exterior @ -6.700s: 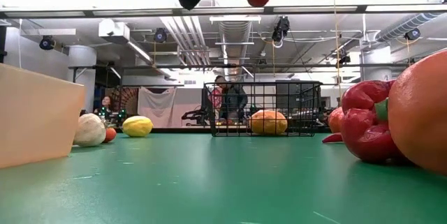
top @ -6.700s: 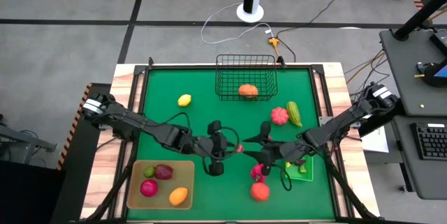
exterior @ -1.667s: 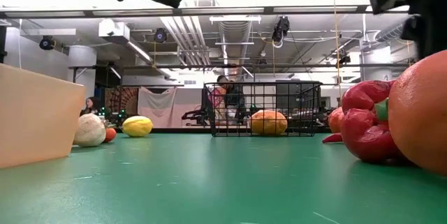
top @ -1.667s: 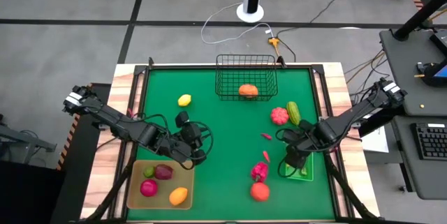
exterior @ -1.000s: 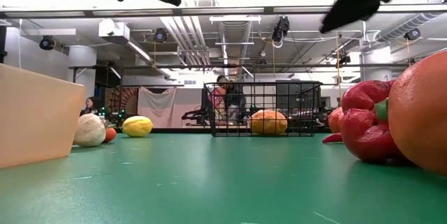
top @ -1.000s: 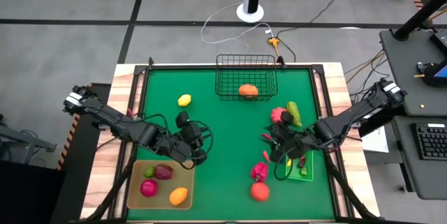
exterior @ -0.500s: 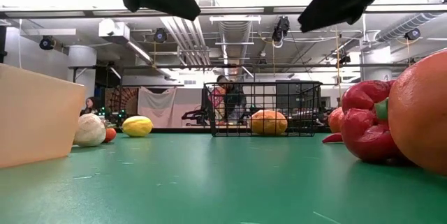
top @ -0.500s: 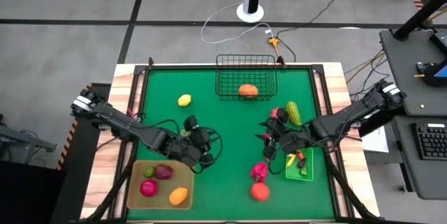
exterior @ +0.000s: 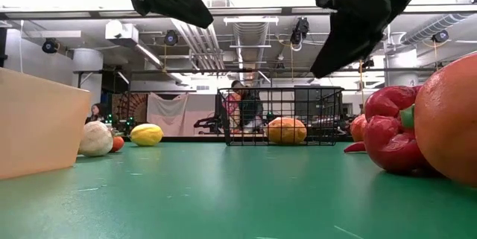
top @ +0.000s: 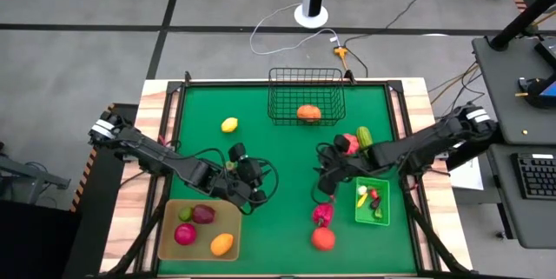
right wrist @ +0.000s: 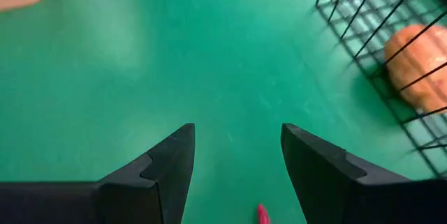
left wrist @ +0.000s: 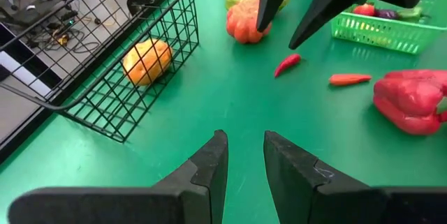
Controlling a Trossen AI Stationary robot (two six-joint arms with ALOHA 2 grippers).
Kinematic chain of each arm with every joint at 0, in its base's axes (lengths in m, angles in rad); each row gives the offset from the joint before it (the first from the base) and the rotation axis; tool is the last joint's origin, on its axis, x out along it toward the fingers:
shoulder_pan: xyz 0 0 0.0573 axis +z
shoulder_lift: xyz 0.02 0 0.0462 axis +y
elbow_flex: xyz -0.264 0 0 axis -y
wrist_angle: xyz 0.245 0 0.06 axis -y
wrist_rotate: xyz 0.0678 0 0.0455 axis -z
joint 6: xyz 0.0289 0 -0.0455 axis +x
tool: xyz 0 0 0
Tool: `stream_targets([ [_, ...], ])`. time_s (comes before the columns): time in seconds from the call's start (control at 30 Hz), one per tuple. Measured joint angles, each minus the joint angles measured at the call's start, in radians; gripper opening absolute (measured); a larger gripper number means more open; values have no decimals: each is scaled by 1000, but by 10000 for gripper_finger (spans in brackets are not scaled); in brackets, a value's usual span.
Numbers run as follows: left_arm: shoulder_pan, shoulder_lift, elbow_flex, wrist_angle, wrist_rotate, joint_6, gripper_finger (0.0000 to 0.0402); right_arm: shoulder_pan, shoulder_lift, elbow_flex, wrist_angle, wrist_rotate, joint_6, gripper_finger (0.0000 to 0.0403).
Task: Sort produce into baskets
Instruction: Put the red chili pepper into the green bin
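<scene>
My right gripper (top: 325, 177) hovers open above the green mat, right of the table's middle. A small red chilli (left wrist: 286, 64) lies on the mat just below its fingers. My left gripper (top: 258, 195) hangs open by a narrow gap left of the middle, with nothing between its fingers (left wrist: 244, 137). The black wire basket (top: 304, 96) at the far edge holds an orange piece (top: 307, 112). The tan tray (top: 228, 212) at the near left holds several pieces. The green bin (top: 372, 218) at the right holds small pieces. A red pepper (top: 322, 213) lies on the mat.
A lemon (top: 229, 124) lies at the far left. A red lobed piece (top: 347, 143) and a green one (top: 366, 139) lie by the right arm. An orange-red chilli (left wrist: 349, 79) and an orange fruit (top: 323, 239) lie near the pepper. Free mat stretches between the two grippers.
My right gripper has moved from beside the green bin toward the table's far edge and come down over the red chilli, staying open. My left gripper has edged toward the table's left and sunk a little.
</scene>
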Motion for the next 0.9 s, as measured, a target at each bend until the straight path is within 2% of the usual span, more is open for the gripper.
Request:
stream_targets([
  [0.47, 4, 0, 0, -25, 0, 3, 77, -34, 26, 0, -234, -42, 142, 206],
  [0.77, 9, 0, -1, -31, 0, 3, 77, -34, 24, 0, -259, -47, 128, 205],
  [0.9, 9, 0, -2, -53, 2, 3, 77, -35, 24, 0, -275, -106, 147, 205],
])
